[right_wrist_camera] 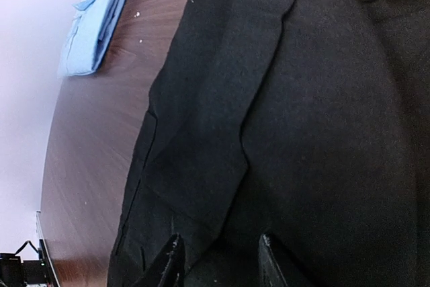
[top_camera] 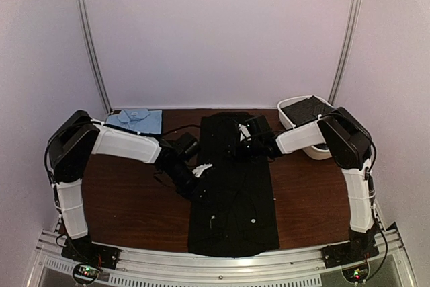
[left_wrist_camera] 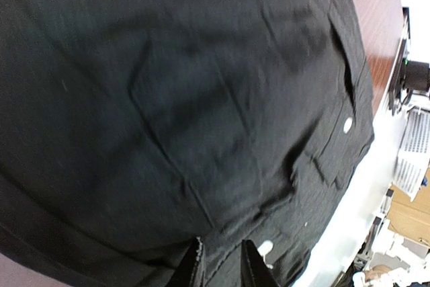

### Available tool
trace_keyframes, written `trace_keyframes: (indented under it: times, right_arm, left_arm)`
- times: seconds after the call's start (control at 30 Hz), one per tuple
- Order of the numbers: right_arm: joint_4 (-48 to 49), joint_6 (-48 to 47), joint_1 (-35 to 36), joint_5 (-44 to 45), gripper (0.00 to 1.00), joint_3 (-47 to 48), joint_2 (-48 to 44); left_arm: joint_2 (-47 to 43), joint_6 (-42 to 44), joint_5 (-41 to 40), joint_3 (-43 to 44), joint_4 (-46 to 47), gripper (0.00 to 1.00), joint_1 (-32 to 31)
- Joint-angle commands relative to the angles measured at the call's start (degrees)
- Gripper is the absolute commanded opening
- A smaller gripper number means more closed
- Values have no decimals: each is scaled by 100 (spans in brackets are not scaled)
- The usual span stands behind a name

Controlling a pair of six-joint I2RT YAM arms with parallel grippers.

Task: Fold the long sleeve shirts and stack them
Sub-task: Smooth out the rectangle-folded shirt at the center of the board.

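Down the middle of the brown table the black shirt lies as one long strip, its far end close to the back edge and its near hem reaching the metal rail at the front. Bare wood shows on both sides of it, a wide patch near left and a narrower one near right. My left arm slants across the far part of the left patch.

At the far left corner the light blue shirt sits folded, apart from the black one, with a band of wood between them.

At the far right the white tub stands just behind my right arm, and a dark, pale-dotted cloth fills it to the rim.

My left gripper is at the strip's left edge, about halfway down. From the wrist, its fingers stand part open over the black cloth, not pinching it.

My right gripper rests on the far part of the strip. Its fingers stand apart with a folded flap of black cloth running in between them. I cannot tell whether they bite on it.
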Motion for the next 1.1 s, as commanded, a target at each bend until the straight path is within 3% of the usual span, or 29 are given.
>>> trace_keyframes:
  times: [0.0,0.43,0.9,1.07]
  right_arm:
    - [70,44,-235,135,39,271,275]
    - [-117,-57,-317,112,40,811,697]
    - [-412,-459,-433,-54,41,1252,976]
    - [-725,-865,-458,-117,46,1611,973]
  left_arm:
    - [-320,200,126,-236,-237,20,-83]
    - [-673,341,-293,-683,-953,21,-81]
    - [-754,371,-544,231,-1196,23,-39]
    - [-699,53,-832,591,-799,27,416]
